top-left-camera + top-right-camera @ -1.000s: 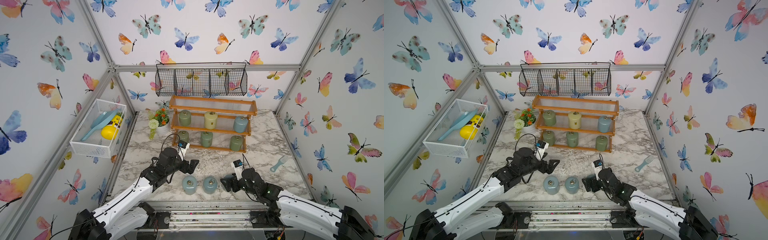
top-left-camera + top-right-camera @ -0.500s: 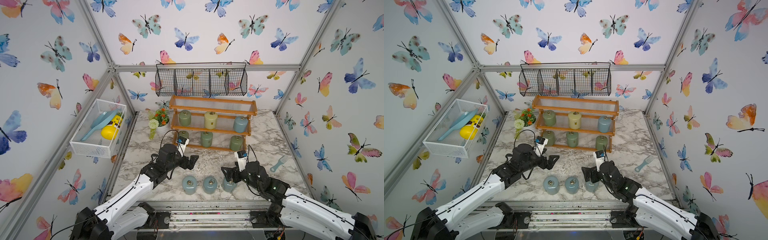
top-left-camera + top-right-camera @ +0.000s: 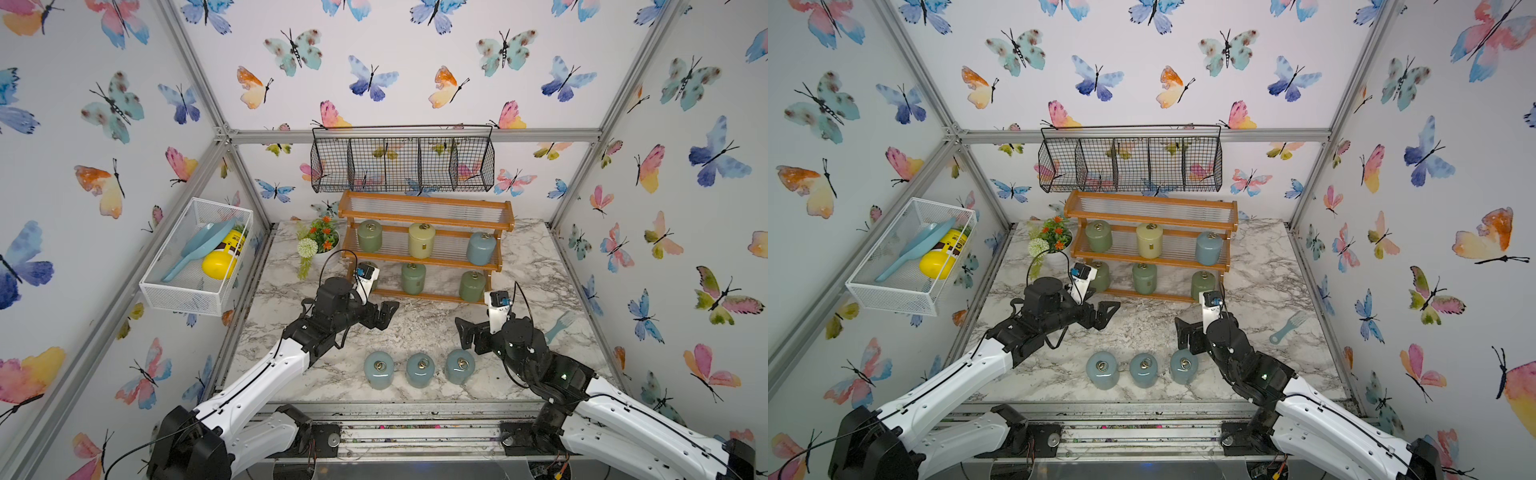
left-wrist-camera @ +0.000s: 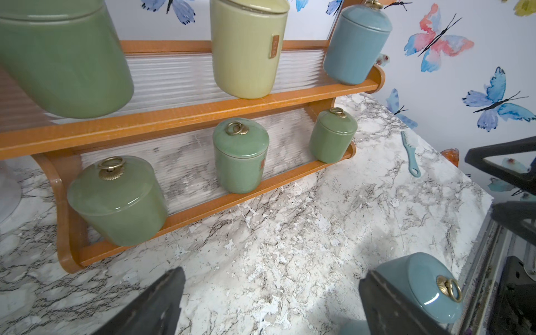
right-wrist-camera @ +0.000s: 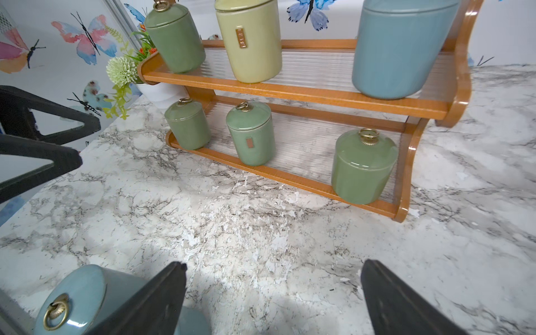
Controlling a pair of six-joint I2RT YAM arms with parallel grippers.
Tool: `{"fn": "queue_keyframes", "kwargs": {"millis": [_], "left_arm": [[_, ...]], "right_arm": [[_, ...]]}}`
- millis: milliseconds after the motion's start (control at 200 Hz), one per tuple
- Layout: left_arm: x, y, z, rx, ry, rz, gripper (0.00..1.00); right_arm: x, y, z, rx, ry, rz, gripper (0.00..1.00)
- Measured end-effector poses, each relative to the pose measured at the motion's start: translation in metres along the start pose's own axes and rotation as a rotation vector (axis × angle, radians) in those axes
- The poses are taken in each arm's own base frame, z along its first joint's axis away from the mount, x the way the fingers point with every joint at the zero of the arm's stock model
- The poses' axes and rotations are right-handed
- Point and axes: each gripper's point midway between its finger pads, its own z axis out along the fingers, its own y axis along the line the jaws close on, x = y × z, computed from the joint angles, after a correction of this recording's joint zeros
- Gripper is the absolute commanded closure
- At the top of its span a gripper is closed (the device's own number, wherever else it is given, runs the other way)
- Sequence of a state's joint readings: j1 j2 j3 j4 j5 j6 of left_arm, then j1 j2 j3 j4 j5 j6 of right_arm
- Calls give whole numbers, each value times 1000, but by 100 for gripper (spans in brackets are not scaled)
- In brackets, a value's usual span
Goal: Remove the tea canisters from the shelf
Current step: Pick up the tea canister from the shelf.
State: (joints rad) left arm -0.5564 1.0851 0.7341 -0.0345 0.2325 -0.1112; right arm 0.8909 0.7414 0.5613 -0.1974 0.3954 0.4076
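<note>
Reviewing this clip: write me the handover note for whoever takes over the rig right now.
Left claw: open, empty, over the table in front of the shelf.
Right claw: open, empty, just behind the row of canisters on the table.
Done: three pale blue canisters stand in a row near the table's front edge.
Left: six on the shelf. Middle tier: green canister, cream-yellow canister, blue canister. Bottom tier: three green ones.

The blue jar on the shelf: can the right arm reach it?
Probably yes. The right tool is open and empty, the marble before it is bare, and the blue jar stands unblocked on the middle tier of the shelf.
</note>
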Motion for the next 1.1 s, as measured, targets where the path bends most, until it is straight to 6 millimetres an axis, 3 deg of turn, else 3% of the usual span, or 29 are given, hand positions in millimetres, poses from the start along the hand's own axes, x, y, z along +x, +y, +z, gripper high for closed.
{"fn": "queue_keyframes", "kwargs": {"millis": [395,1101], "left_arm": [[-28,-9,29,69,-9,26,2],[-93,10,127,26,-56,85,2]], "right_arm": [[7,-1,12,25,37,-36,0],[-3,-9,30,4,43,-33,0]]}}
